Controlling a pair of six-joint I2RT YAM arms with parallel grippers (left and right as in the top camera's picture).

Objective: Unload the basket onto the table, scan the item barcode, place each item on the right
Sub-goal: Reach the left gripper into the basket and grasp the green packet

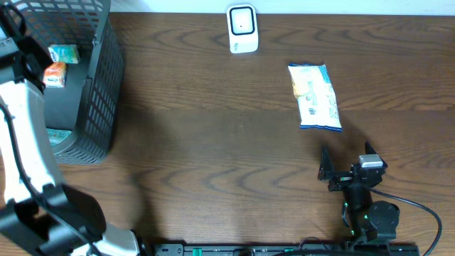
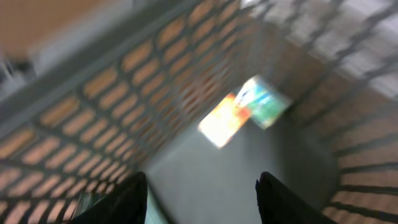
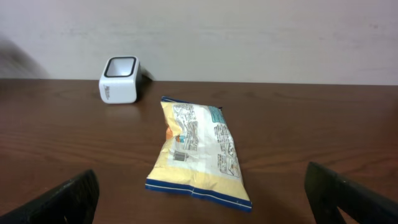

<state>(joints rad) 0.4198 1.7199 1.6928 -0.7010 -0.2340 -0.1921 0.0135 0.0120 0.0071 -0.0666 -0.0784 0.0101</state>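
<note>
Overhead view: we see a dark wooden table (image 1: 213, 142) with a black mesh basket (image 1: 99, 85) at the upper left. The white left arm (image 1: 25, 142) reaches up into it from the lower left, towards small packets (image 1: 55, 73) inside. A white scanner (image 1: 242, 28) stands at the top centre with its window facing up, and a snack packet (image 1: 315, 96) lies flat right of centre, well apart from it. The right gripper (image 1: 341, 171) waits at the lower right, near the packet. Left wrist view, badly blurred: the left gripper (image 2: 202, 199) shows two dark fingers partly spread at the bottom edge with nothing between them, aimed at an orange and green packet (image 2: 245, 109) on the basket floor, likely lining up a pick. Right wrist view: both fingers (image 3: 74, 199) sit at the bottom corners, spread as wide as they go and empty. The snack packet lies printed side up at centre, with the scanner behind it at the upper left, so we judge nothing is being scanned at present.
</note>
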